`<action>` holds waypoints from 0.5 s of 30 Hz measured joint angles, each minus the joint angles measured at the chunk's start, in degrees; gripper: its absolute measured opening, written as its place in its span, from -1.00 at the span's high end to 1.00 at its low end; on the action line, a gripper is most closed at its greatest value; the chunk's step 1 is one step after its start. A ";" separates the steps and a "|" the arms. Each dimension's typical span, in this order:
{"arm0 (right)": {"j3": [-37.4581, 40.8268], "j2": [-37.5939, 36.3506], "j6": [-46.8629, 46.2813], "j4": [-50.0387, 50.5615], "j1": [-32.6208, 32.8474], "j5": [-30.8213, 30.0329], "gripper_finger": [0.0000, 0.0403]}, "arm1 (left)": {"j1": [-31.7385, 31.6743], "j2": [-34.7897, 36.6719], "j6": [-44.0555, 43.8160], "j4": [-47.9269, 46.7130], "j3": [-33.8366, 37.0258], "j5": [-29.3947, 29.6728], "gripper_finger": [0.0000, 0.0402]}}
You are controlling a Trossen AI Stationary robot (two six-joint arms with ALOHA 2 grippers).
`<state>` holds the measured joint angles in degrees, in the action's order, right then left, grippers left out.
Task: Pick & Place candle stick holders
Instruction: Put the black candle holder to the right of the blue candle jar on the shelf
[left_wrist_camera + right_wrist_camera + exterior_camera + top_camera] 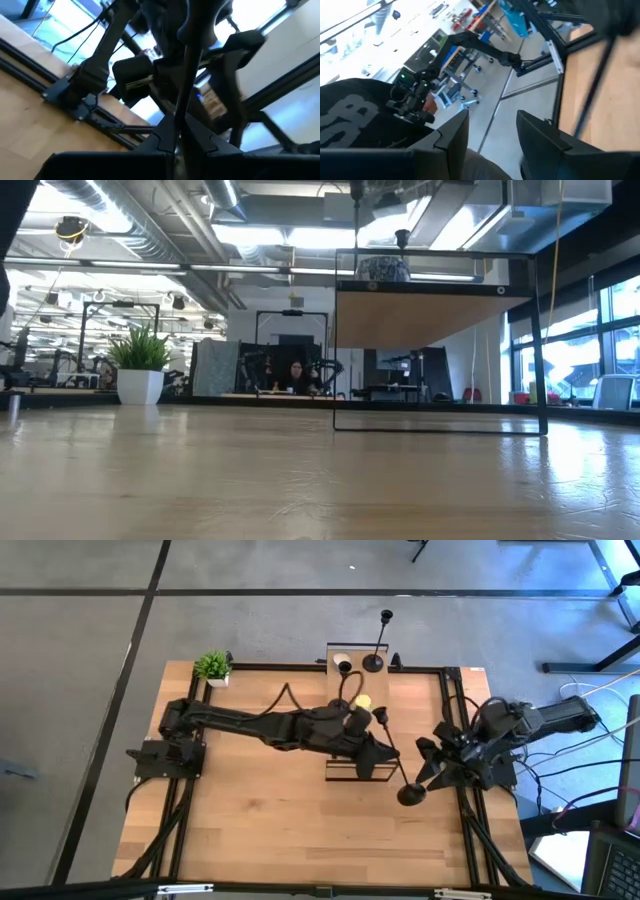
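Right in front of my left wrist camera, my left gripper (182, 142) is clenched on the thin black stem of a candle stick holder (398, 768), which runs straight up through that picture. From above, the holder lies tilted across the middle of the table (250, 830): small cup end by my gripper, round base out near the right rail, close to my right gripper (432, 762). My left arm reaches from the left side across to the small wire-framed shelf (357, 768) at the centre. My right gripper waits at the right edge with its fingers (454, 132) parted and nothing between them. A second candle stick holder (377, 640) stands upright on the far end of the shelf's pale top, beside a white candle (343, 663). A yellow candle (363, 701) sits near my left wrist, though I cannot make out what it rests on. A green potted plant (212, 667) stands at the far left corner.
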<state>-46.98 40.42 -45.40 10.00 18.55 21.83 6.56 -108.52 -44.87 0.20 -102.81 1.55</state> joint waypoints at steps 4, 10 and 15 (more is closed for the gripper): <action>0.00 0.41 -0.01 -0.67 -2.40 1.95 0.16 | -0.10 -2.69 0.66 -5.49 -5.15 -1.95 0.96; 0.00 0.74 0.21 -0.99 -4.19 2.41 0.16 | -0.10 -3.77 1.10 -4.29 -6.89 -3.28 0.96; 0.00 1.03 0.71 -0.81 -5.16 2.88 0.16 | -0.01 -3.73 0.18 -3.73 -6.99 -5.09 0.96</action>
<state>-46.98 41.45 -44.69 9.19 13.39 24.71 6.55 -112.25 -44.69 -3.53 -109.80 -3.54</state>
